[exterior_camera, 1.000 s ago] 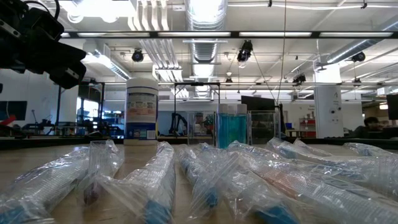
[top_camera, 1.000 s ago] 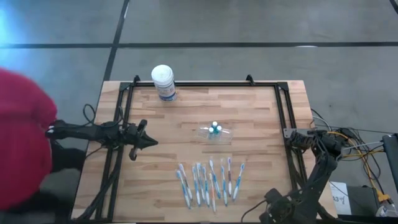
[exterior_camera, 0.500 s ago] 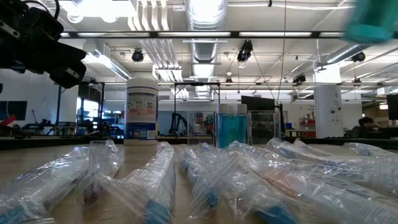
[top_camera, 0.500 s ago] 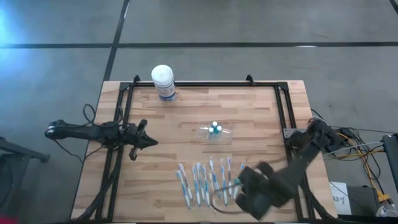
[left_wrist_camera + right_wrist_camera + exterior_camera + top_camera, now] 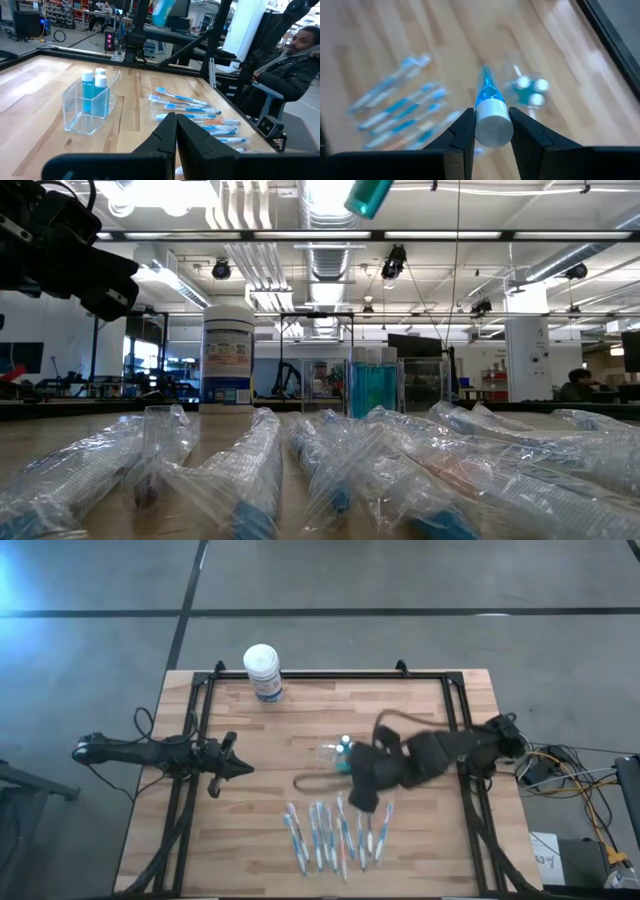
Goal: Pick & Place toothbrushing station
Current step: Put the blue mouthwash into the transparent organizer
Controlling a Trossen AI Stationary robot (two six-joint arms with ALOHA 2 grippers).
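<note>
The toothbrushing station, a clear plastic holder with white-capped blue tubes standing in it, rests on the wooden table near its middle. My right gripper hovers just on its near side, above the table, shut on another blue tube with a white cap. The tube's blue end shows at the top of the low view. Several wrapped toothbrushes lie near the front edge. My left gripper waits at the table's left, shut on nothing. My right gripper pinches the blue tube at its white-capped end between its two fingers. The fingers slant down from the table's right side. The tube lies along them, its blue body pointing away past the fingertips, lifted clear of the table.
A white-lidded round canister with a blue label stands at the far left. A black frame runs along the table's edges. A seated person shows beyond the table's right side in the left wrist view.
My right gripper has swung from the table's near right corner, over the toothbrushes, up and toward the holder in the middle, rolling as it went, with the blue tube still between its fingers. A person in red at the left has left the high view.
</note>
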